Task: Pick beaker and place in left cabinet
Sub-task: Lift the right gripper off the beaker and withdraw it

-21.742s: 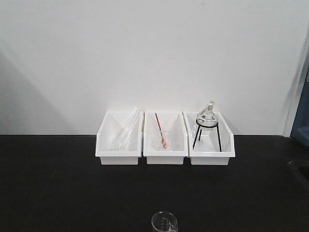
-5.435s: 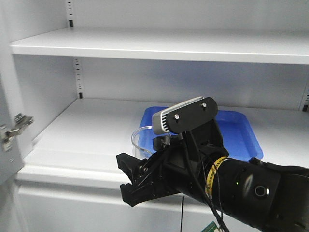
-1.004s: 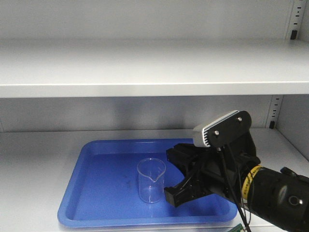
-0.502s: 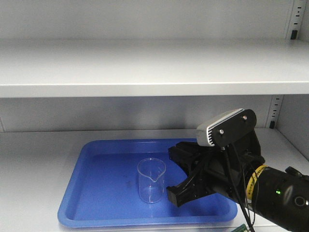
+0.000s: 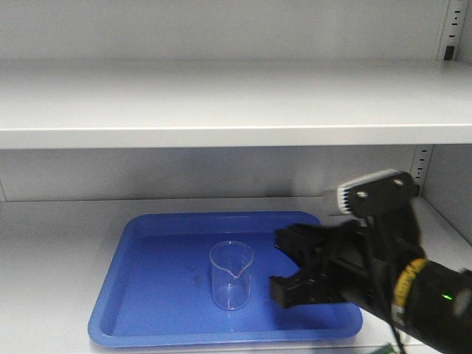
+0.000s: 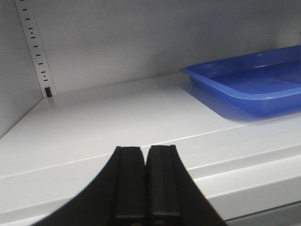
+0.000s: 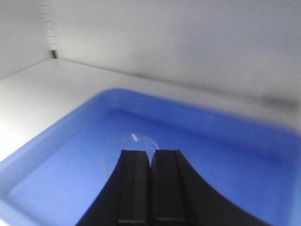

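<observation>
The beaker (image 5: 231, 276), a small clear glass with a spout, stands upright and free in a blue tray (image 5: 118, 310) on the left cabinet's lower shelf (image 5: 51, 243). My right gripper (image 5: 284, 259) hovers over the tray just right of the beaker, apart from it. In the right wrist view its jaws (image 7: 151, 153) are shut on nothing, with the beaker's faint rim (image 7: 117, 149) just beyond them. My left gripper (image 6: 145, 148) is shut and empty at the shelf's front edge, left of the tray (image 6: 244, 84).
A wide upper shelf (image 5: 221, 110) overhangs the tray closely. Slotted rails run up the back corners (image 6: 35, 47), (image 5: 451, 29). Bare shelf lies left of the tray, and the cabinet's right wall (image 5: 442, 192) stands close to my right arm.
My right gripper has drawn back to the right, widening its gap from the beaker. The beaker and tray have not moved.
</observation>
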